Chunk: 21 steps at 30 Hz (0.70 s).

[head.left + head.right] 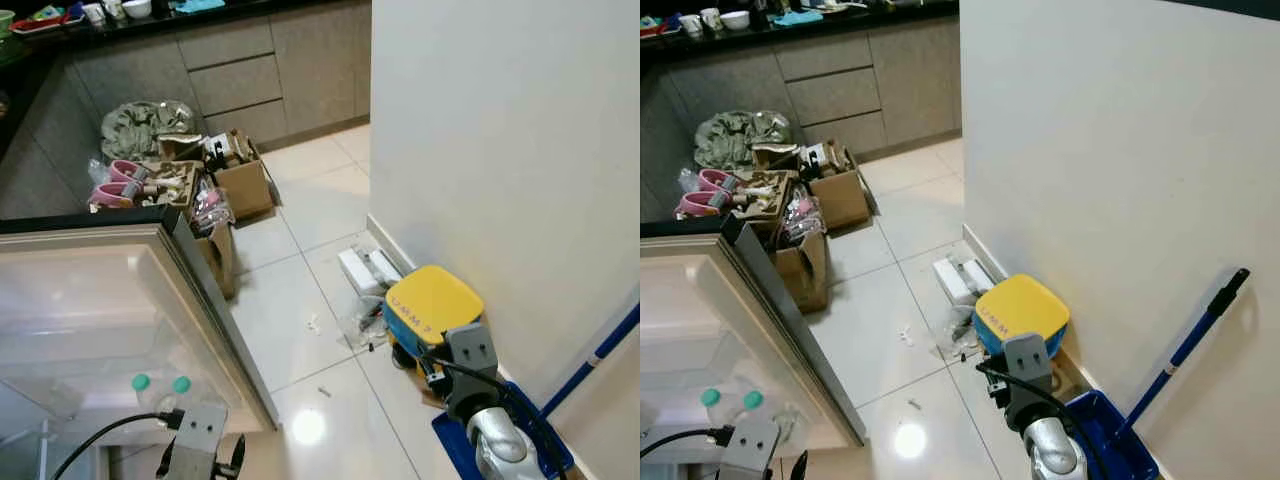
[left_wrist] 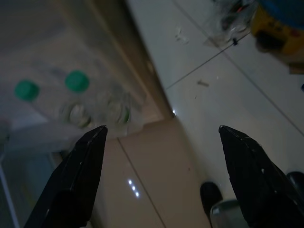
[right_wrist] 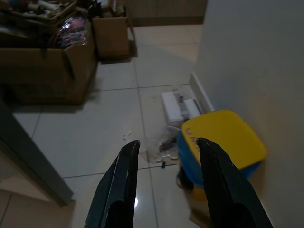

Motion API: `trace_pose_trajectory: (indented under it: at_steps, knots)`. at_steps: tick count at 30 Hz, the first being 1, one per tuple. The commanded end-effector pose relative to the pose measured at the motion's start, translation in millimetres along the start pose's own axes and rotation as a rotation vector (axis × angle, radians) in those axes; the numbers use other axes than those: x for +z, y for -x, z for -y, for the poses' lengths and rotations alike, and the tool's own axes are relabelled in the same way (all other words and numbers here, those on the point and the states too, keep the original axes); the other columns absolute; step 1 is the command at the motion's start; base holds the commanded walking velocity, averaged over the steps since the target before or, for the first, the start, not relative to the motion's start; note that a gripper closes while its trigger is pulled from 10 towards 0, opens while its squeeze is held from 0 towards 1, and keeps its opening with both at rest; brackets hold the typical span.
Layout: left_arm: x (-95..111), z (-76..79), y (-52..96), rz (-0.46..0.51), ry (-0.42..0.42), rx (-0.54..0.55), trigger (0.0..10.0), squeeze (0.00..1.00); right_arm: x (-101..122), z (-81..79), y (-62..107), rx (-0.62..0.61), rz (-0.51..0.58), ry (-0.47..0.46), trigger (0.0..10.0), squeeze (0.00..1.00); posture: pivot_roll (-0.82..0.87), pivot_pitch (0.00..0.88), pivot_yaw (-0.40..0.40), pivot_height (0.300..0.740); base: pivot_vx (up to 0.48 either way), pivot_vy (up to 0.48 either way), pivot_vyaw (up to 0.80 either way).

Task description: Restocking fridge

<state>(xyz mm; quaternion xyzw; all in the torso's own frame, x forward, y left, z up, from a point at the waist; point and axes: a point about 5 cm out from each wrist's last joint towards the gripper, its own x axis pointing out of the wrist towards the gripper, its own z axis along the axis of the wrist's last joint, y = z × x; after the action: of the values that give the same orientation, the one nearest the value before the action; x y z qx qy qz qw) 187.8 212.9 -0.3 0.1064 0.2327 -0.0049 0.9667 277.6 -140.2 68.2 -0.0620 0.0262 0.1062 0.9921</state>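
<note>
The left tool (image 2: 161,137) hangs spread wide, empty. Just beyond it, two green-capped bottles (image 2: 52,88) blur in the shelf of the fridge door (image 1: 120,310). The right tool (image 3: 166,152) gapes above the floor (image 3: 95,128).

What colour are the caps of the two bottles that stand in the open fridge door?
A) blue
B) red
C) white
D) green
D: the two bottles in the shelf of the open fridge door both have green caps, and the left wrist view shows them again beyond the open left gripper.
</note>
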Motion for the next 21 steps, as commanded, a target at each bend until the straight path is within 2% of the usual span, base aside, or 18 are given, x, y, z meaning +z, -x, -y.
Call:
trace_pose_trajectory:
  at_steps: [1,21]
  knots:
    - [-10.7,-5.9,3.5,-0.05,0.002,0.026,10.0,0.0,-3.1,-4.1,1.1,0.011,-0.014,-0.006,10.0,0.0,-0.09,0.166,0.071,0.74,0.0,0.0,0.0]
    - [-6.6,-5.6,-1.5,-0.042,0.008,0.04,10.0,0.0,-2.5,-5.0,0.6,0.011,-0.012,-0.009,10.0,0.0,-0.09,0.168,0.071,0.74,0.0,0.0,0.0]
